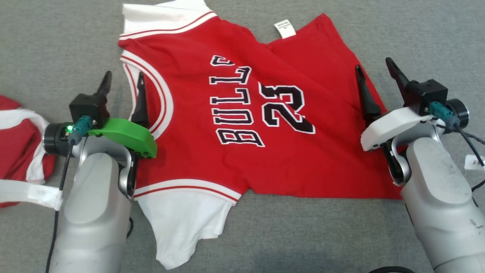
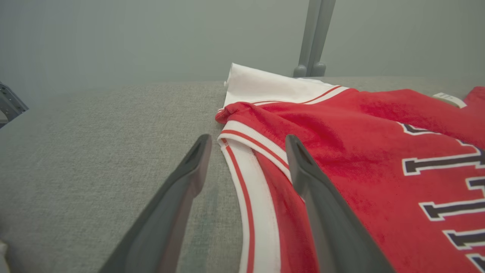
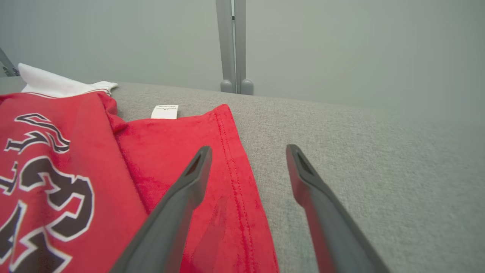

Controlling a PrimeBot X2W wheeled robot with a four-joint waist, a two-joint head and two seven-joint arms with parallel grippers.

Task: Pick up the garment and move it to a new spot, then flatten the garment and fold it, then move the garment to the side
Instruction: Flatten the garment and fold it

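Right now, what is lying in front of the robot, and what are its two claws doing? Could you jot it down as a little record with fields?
Garment: red Bulls 23 jersey with white sleeves, spread out and unfolded, one crease near its care label
Surface: grey fabric surface
Left gripper: open, one finger on each side of the neck trim, holding nothing
Right gripper: open, one finger on each side of the hem edge, holding nothing
Nearby: second red and white garment, bunched at the robot's far left

You have a red garment [image 1: 235, 159] with white trim, thin red stripes and black, white-outlined lettering; the surface [image 1: 416, 34] is plain grey fabric.
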